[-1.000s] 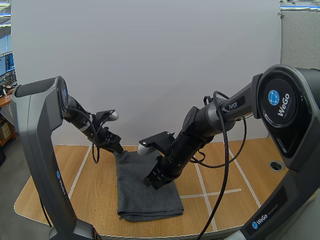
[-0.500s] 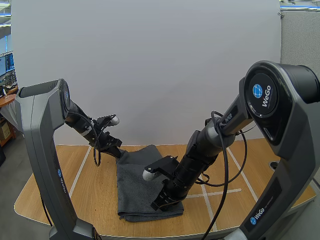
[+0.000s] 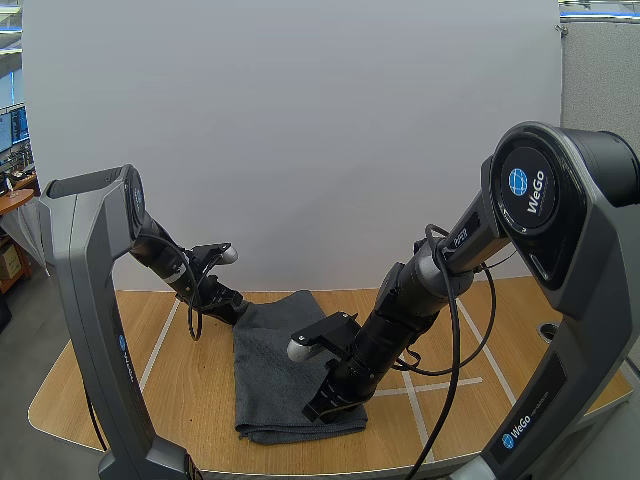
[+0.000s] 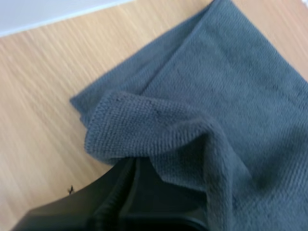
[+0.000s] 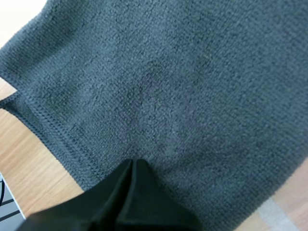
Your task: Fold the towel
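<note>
- High view: the towel [image 3: 268,372] lies as a grey oblong at the lower centre of the frame, on the table [image 3: 180,385]. It looks already doubled, with a layered edge along its near side.
- The left claw [image 3: 228,303] sits at the towel's far left corner, left of centre. The right claw [image 3: 318,408] is low on the near right part of the cloth, lower centre, tips down on it.
- Step in hand, as I judge it: another fold, with the left claw taking the far corner and the right claw pinning the near end.
- Left wrist view: the left claw [image 4: 137,190] is closed on the towel [image 4: 231,86]. The corner is bunched and lifted into a hump over the fingertips, while the rest lies flat beyond on the table [image 4: 43,96].
- Only that one corner is raised, and how many layers are pinched I cannot tell.
- Right wrist view: the right claw [image 5: 132,192] has its fingers together as one dark wedge, holding nothing. Its tip touches the towel [image 5: 183,86] just inside a stitched edge, with bare table [image 5: 29,159] beside it.
- Next move, in my view: carry the held corner toward the near edge, low and level, so the far edge follows squarely.
- The right claw would need to clear the landing spot or hold the crease line.
</note>
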Robot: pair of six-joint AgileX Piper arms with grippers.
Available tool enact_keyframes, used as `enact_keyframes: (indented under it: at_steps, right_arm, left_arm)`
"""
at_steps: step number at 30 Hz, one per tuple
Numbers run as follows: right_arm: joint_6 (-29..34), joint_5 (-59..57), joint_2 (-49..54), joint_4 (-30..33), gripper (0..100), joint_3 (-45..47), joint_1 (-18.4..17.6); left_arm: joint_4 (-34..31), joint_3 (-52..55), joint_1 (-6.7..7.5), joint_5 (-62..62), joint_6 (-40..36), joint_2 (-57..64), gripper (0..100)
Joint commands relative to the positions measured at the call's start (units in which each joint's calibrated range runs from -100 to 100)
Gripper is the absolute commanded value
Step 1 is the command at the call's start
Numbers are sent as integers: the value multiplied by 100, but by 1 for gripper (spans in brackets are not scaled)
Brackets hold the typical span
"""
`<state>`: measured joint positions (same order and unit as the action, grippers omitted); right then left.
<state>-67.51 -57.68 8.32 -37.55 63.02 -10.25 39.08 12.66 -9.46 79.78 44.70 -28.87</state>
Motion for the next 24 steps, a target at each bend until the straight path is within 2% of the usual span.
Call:
enact_keyframes:
  at_steps: [1, 6, 13, 19, 24]
  right_arm:
    - [-42, -845, -145, 243, 0, 174, 13]
    - [-104, -1028, -145, 268, 0, 339, 13]
    - [-217, -1028, -145, 309, 0, 504, 13]
    - [-217, -1005, -131, 306, 0, 362, 13]
    - [-134, -1067, 373, 190, 0, -45, 13]
  left_arm:
    - [714, 13, -10, -452, 425, -65, 0]
    - [1165, 13, -10, -1130, 728, -92, 0]
    - [1911, 13, -10, -738, 986, -92, 0]
    - [1681, -44, -34, 1349, 944, 151, 0]
    - [1183, -44, -98, 1640, 643, 851, 0]
